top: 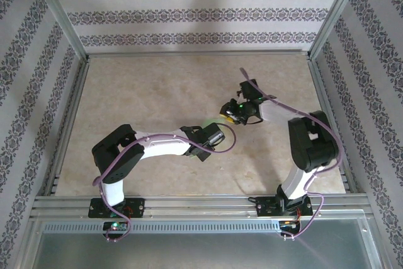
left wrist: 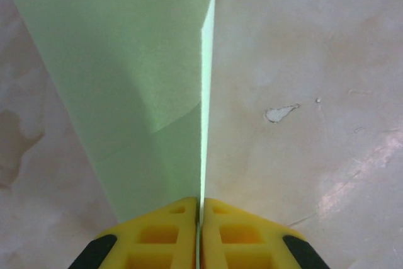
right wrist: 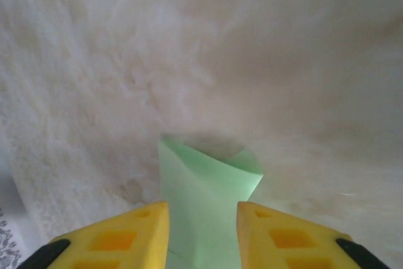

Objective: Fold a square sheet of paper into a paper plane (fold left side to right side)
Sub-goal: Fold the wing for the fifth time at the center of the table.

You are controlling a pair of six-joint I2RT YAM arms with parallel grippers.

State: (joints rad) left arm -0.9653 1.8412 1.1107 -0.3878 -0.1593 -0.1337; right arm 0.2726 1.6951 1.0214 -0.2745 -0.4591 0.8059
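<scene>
Your left hand is pinching shut on the near end of the paper plane (just a thin green seam showing in the grip), which is stretching away over the mid tabletop. Farther out, your right hand is hanging with jaws apart, the paper's far end sitting in the gap.

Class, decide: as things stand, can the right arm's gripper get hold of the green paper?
Probably yes. The right gripper stands open, with the green paper running between its fingers and nothing in the way. The left gripper is shut on the same paper, which may help hold it in place.
</scene>
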